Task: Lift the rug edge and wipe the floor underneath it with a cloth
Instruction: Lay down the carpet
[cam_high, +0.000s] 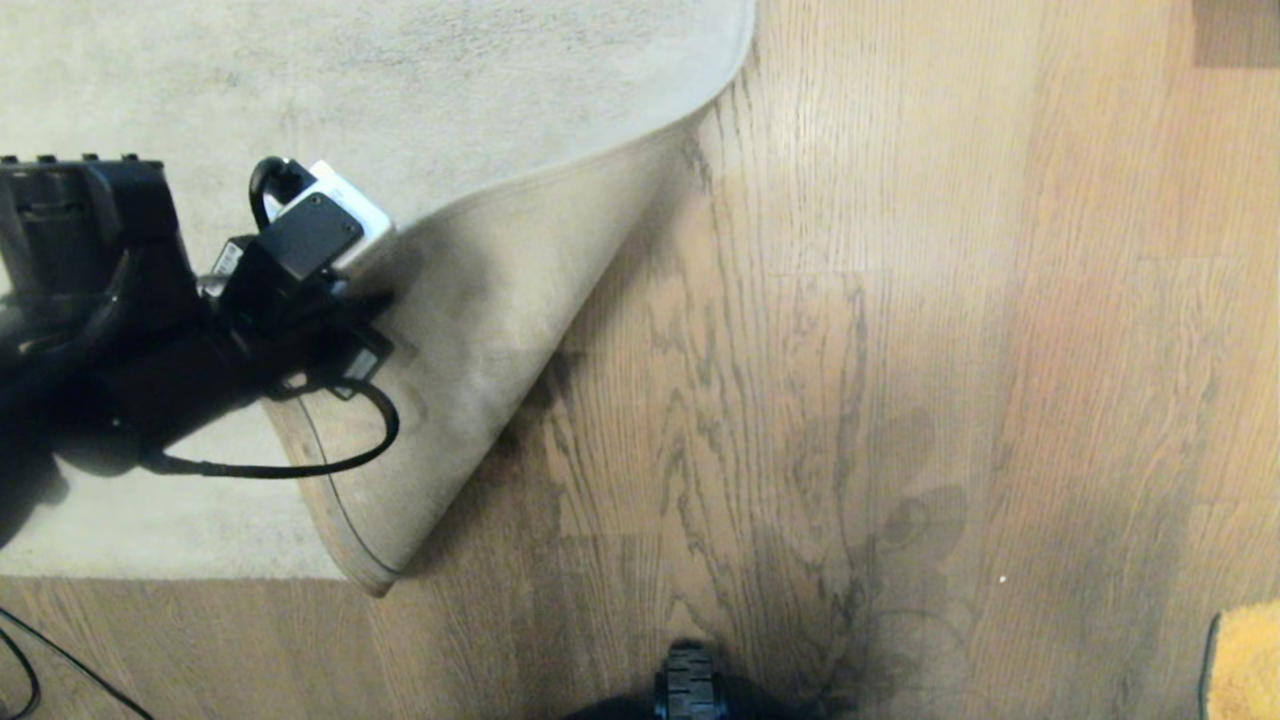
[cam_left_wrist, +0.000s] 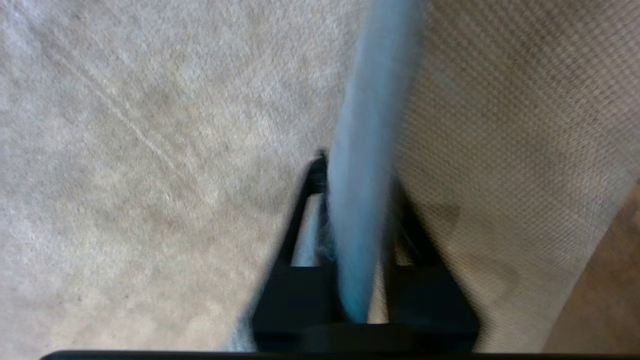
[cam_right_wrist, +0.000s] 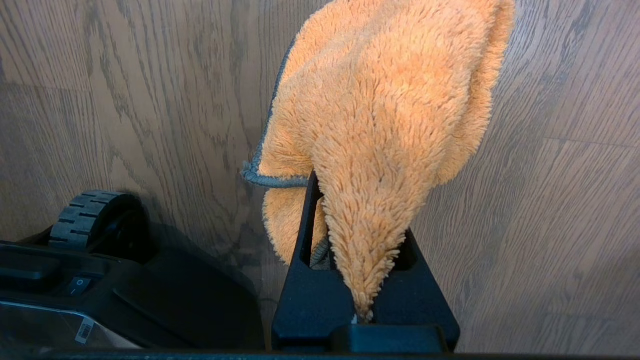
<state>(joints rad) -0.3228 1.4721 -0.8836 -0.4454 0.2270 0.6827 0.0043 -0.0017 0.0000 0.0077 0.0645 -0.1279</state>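
The grey-beige rug (cam_high: 300, 80) covers the upper left of the head view. Its corner is folded back, with the darker underside (cam_high: 480, 330) facing up. The rug edge (cam_left_wrist: 365, 150) stands as a blurred bluish band between the fingers of my left gripper (cam_left_wrist: 357, 175), which is shut on it over the rug at the left (cam_high: 365, 310). The wood-grain floor (cam_high: 850, 350) lies bare beside the fold. My right gripper (cam_right_wrist: 357, 225) hangs low over the floor (cam_right_wrist: 550, 200), shut on the orange fluffy cloth (cam_right_wrist: 390, 100). A bit of that cloth (cam_high: 1245, 660) shows at the bottom right corner.
My base's black wheel (cam_high: 690, 685) sits at the bottom middle, and also shows beside the right gripper (cam_right_wrist: 85, 220). A black cable (cam_high: 330, 460) loops from the left wrist over the fold. Another thin cable (cam_high: 40, 660) lies on the floor at bottom left.
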